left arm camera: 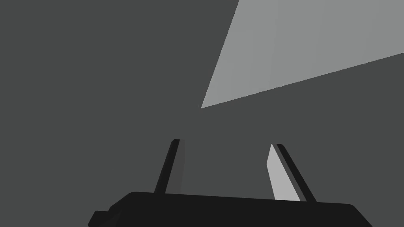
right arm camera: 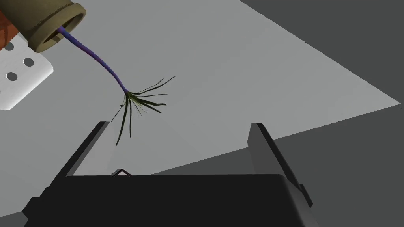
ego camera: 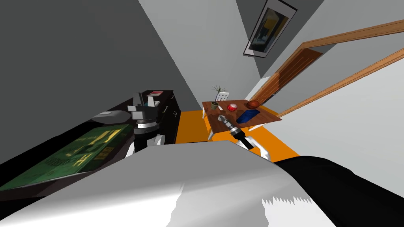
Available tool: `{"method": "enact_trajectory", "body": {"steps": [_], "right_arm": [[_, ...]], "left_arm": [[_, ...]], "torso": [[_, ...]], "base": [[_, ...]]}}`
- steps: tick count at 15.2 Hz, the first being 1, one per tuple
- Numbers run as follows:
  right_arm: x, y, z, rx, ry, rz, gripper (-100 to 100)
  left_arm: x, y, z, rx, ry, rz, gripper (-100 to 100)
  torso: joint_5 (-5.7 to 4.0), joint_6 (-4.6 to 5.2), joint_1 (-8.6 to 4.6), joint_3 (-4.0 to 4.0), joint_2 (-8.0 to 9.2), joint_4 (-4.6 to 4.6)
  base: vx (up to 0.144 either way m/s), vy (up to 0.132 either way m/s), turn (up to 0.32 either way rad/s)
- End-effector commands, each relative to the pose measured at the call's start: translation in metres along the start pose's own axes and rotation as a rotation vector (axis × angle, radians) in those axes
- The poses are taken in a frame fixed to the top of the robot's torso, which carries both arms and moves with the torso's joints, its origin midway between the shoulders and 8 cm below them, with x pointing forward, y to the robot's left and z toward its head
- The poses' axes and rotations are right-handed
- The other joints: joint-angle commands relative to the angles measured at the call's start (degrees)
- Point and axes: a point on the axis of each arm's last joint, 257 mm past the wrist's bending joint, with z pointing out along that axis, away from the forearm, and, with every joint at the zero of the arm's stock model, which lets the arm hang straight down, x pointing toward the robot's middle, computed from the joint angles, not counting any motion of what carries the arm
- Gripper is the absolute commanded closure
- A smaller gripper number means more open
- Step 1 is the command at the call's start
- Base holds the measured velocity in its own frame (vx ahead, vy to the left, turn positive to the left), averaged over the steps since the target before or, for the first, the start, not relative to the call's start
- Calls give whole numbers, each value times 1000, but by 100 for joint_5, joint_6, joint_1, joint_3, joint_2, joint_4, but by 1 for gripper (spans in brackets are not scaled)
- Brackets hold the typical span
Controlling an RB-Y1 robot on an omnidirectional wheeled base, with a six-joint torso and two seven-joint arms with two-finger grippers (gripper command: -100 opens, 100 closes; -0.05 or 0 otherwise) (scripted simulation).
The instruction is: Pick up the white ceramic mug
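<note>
Small brown wooden table [ego camera: 270, 115] on an orange floor [ego camera: 191, 126], between grey walls.
A small round red and white thing [ego camera: 232, 106], perhaps the mug, stands on the table between an olive plant pot [ego camera: 214, 105] and a brown ball [ego camera: 253, 104]. The right gripper [ego camera: 221, 117] is at the near table edge, fingers spread; its wrist view adds the thin purple stem [right arm camera: 98, 59]. The left gripper [ego camera: 144, 99], also spread, is above a long black cabinet [ego camera: 167, 112].

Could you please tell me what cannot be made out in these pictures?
- Head view: the red and white thing on the wooden table is too small to name; mug or not, I cannot tell.
- Head view: the right forearm hides part of the table's near edge.
- Right wrist view: the plant pot is cut off by the picture's edge.
</note>
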Motion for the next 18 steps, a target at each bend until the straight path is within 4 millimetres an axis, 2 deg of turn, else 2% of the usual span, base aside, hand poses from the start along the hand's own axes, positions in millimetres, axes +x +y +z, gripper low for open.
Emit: {"method": "enact_trajectory", "body": {"steps": [1, 2, 4, 5, 6, 7, 8, 9, 10, 11, 12, 13, 14, 15, 16, 17, 18], "right_arm": [[9, -17, -6, 38, 51, -29, -100], [20, -36, -12, 87, 91, -38, -100], [19, -36, -13, 84, 105, -54, -100], [30, -55, -22, 133, 149, -68, -100], [29, -56, -22, 132, 159, -79, -100], [39, -75, -32, 182, 202, -91, -100], [38, -75, -33, 180, 212, -104, -100], [48, -94, -45, 230, 257, -115, -100], [47, -95, -45, 229, 266, -127, -100], [57, -113, -59, 279, 310, -137, -100], [55, -114, -59, 278, 319, -150, -100], [66, -132, -74, 328, 361, -157, -100], [63, -133, -75, 326, 372, -172, -100], [72, -150, -92, 376, 417, -181, -100], [70, -151, -92, 375, 424, -193, -100], [80, -167, -111, 424, 468, -199, -100], [77, -168, -111, 423, 476, -212, -100]], "left_arm": [[0, 0, 0, 0, 0, 0, 0], [0, 0, 0, 0, 0, 0, 0], [0, 0, 0, 0, 0, 0, 0], [0, 0, 0, 0, 0, 0, 0], [0, 0, 0, 0, 0, 0, 0], [0, 0, 0, 0, 0, 0, 0], [0, 0, 0, 0, 0, 0, 0], [0, 0, 0, 0, 0, 0, 0], [0, 0, 0, 0, 0, 0, 0], [0, 0, 0, 0, 0, 0, 0], [0, 0, 0, 0, 0, 0, 0], [0, 0, 0, 0, 0, 0, 0], [0, 0, 0, 0, 0, 0, 0], [0, 0, 0, 0, 0, 0, 0], [0, 0, 0, 0, 0, 0, 0], [0, 0, 0, 0, 0, 0, 0], [0, 0, 0, 0, 0, 0, 0]], "torso": [[0, 0, 0, 0, 0, 0], [1, 0, 1, 0, 0, 0], [0, 0, -7, -3, -5, -1], [-2, 0, -19, -1, -1, 0], [-4, 0, -28, -2, -5, 0], [-6, -1, -32, -6, -11, -2], [-6, 0, -32, -10, -19, -4], [-6, 0, -33, -13, -23, -5], [-6, 0, -26, -19, -35, -7], [-4, -1, -23, -23, -41, -9], [-6, 0, -35, -25, -44, -10], [-9, -1, -44, -25, -42, -10], [-9, -1, -44, -27, -48, -10], [-9, -2, -48, -29, -51, -11], [-11, 0, -52, -32, -56, -12], [-11, -1, -55, -31, -53, -12], [-13, -2, -62, -30, -52, -12]], "base": [[102, 145, 22], [114, 129, 29], [105, 88, 13], [121, 53, 31], [140, 55, 29], [162, 66, 34], [165, 64, 26], [209, 91, 35], [214, 90, 21], [211, 34, 19], [191, 17, 25], [218, 36, 42], [222, 23, 26], [240, 11, 35], [215, 1, 25], [208, -14, 29], [202, -1, 35]]}}
